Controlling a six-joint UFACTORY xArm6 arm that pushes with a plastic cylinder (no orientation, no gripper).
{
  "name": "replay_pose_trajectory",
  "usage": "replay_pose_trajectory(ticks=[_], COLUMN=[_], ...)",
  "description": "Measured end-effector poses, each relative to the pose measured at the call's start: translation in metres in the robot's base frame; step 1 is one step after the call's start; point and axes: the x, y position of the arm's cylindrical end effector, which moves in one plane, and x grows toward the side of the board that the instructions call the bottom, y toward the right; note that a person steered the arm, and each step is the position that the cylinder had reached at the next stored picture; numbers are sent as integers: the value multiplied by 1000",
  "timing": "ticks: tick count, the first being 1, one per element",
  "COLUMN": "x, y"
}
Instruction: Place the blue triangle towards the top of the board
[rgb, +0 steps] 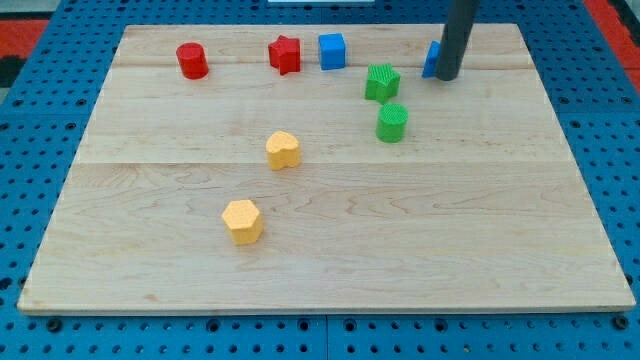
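The blue triangle (431, 61) lies near the board's top edge at the view's upper right, mostly hidden behind my rod. Only its left part shows. My tip (447, 77) rests on the board right against the triangle's right and lower side. The wooden board (330, 240) fills most of the view.
A green star-like block (381, 82) and a green cylinder (392, 122) sit left of and below my tip. A blue cube (332, 50), red star (285, 54) and red cylinder (192, 61) line the top. Two yellow blocks (283, 150) (242, 221) lie mid-left.
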Motion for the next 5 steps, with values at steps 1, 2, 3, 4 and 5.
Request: replay_pose_trajectory(ticks=[1, 2, 3, 4, 5], x=[-21, -22, -22, -22, -16], y=[0, -1, -1, -7, 44])
